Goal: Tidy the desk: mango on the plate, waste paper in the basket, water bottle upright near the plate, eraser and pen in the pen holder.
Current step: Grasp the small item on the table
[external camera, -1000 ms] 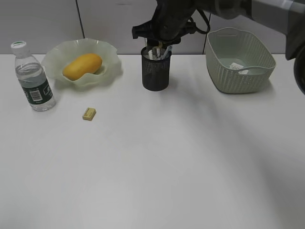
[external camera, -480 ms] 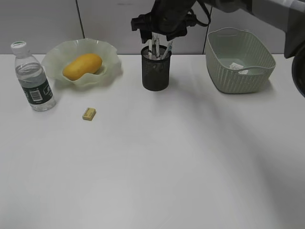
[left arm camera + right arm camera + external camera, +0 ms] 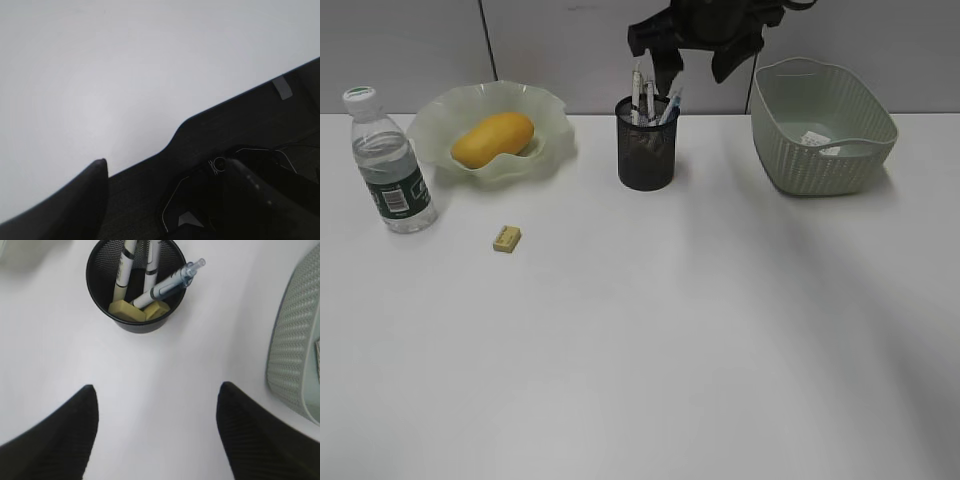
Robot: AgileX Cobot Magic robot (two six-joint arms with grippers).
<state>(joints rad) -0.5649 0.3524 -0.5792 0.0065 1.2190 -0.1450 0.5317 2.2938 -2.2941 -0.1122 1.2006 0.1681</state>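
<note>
Since a second earlier the right gripper (image 3: 697,62) had risen at top centre, wide and empty, leaving pens in the pen holder (image 3: 646,143), while one eraser (image 3: 507,238) lay at left.

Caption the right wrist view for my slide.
Open right end effector above pen holder holding pens and erasers.

Left of the upright black mesh pen holder (image 3: 646,144) holding pens and yellow erasers: yellow-orange mango (image 3: 493,139) in the wavy pale-green plate (image 3: 552,112), upright clear water bottle (image 3: 388,174) beside it, one small yellow eraser (image 3: 507,238) on the white desk (image 3: 650,340).
</note>
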